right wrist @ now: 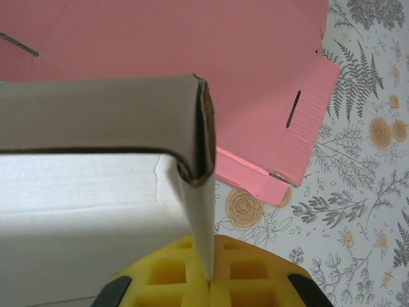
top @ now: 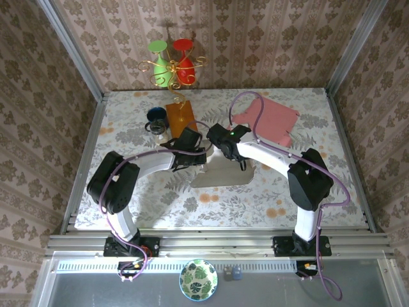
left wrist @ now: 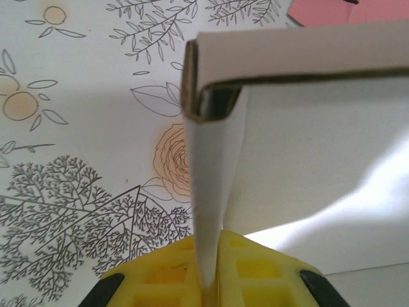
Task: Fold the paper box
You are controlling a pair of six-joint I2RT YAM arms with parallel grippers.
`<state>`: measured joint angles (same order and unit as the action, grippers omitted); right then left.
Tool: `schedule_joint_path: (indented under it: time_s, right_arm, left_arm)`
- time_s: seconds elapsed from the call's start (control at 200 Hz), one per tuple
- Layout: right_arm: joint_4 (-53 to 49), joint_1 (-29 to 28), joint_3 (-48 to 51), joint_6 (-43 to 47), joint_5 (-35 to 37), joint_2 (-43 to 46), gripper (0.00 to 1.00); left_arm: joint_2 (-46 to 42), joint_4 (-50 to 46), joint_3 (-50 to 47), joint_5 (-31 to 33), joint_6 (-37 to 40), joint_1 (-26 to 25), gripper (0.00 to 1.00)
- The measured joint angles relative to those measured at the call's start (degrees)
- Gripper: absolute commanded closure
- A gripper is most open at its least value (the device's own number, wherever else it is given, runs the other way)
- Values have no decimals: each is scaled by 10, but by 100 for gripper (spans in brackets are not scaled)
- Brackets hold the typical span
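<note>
White paper box [top: 220, 174] is only partly folded: left gripper [left wrist: 208, 288] and right gripper [right wrist: 209, 280] are pinching its raised side walls.

Floral-print tabletop [top: 268, 195], white paper box [top: 220, 176] at centre, flat pink cardboard sheet [top: 271, 118] far right, orange block [top: 180, 115] beside dark cup [top: 156, 118] far left

Bright, even overhead light on the table [top: 332, 192], soft shadows beneath the arms. In the wrist views the close yellow jaws look slightly blurred, perhaps out of focus; a bright band crosses the paper box [left wrist: 307, 147].
</note>
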<state>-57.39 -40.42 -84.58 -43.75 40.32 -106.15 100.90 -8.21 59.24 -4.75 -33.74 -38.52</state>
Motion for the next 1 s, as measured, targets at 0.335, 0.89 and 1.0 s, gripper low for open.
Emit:
schedule_joint_path:
  time_s: [0.335,0.89,1.0]
  right_arm:
    - [-5,-8,0,-11,2,-2,100]
    - [-5,-8,0,-10,-18,-4,100]
    - [-4,-8,0,-10,-21,-4,100]
  left_arm:
    - [20,-91,47,94,-49,-38,83]
    - [60,-177,119,122,-80,-45,100]
    - [62,-186,124,125,-84,-45,99]
